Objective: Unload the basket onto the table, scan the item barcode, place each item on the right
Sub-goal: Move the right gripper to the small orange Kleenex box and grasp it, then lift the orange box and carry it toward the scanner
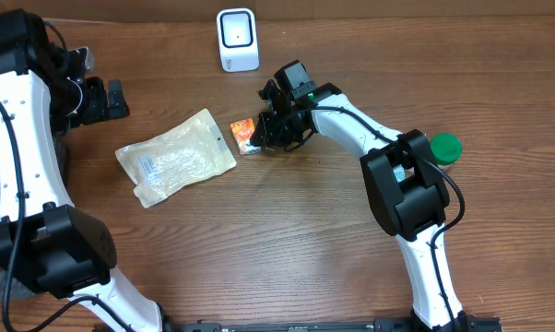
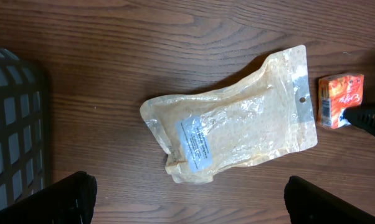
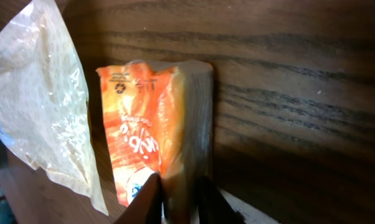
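Listing one bench of dark wood grain with four loose things on it. Item 1: orange packet, small and flat, lying on the bench just right of the pouch and a short way below the scanner. This is judged to be the thing to scan. Item 2: clear pouch of pale grains with a printed label, lying flat and untouched. Item 3: white scanner, lying at the far edge, its window facing up. Item 4: green round object beside the right arm, which plays no part. Right fingers: drawn close on either side of the packet's near edge, and by the wrist view clamped on it. Left fingers: wide apart and holding nothing, hovering over the pouch beside a dark basket. Progress: early. The grasp looks made, but the packet is not yet lifted. Outstanding: raise it, carry it to the scanner, and turn the barcode to the window. A barcode can be seen on the packet.
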### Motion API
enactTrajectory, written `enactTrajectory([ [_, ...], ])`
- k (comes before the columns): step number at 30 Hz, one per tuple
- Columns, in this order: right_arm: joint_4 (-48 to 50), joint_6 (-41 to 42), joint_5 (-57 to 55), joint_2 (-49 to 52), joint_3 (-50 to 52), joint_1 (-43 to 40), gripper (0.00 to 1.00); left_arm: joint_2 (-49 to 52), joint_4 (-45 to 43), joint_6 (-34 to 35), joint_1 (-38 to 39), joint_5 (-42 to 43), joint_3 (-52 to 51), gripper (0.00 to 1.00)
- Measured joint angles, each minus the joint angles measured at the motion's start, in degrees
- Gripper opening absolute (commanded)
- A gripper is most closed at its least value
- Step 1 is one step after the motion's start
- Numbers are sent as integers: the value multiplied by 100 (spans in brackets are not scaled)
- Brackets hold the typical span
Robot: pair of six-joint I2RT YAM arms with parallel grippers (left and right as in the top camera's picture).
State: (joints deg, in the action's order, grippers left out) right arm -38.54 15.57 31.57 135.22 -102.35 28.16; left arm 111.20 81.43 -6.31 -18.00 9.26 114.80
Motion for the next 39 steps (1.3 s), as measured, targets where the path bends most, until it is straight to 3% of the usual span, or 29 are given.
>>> enactTrajectory([
  [11, 37, 92, -63, 39, 0, 20, 14, 0, 0, 0, 0, 0, 0, 100],
  [12, 39, 90, -79, 39, 0, 28, 6, 0, 0, 0, 0, 0, 0, 99],
  [13, 39, 90, -90, 39, 0, 33, 4, 0, 0, 0, 0, 0, 0, 100],
  [18, -42, 90, 87, 39, 0, 35, 4, 0, 0, 0, 0, 0, 0, 99],
  [26, -142, 90, 2343, -52, 0, -525, 4, 0, 0, 0, 0, 0, 0, 100],
  [34, -35, -17, 4717, -1235, -2, -1320, 4, 0, 0, 0, 0, 0, 0, 100],
  [39, -146, 221, 5486, -1580, -2, -1464, 4, 0, 0, 0, 0, 0, 0, 100],
])
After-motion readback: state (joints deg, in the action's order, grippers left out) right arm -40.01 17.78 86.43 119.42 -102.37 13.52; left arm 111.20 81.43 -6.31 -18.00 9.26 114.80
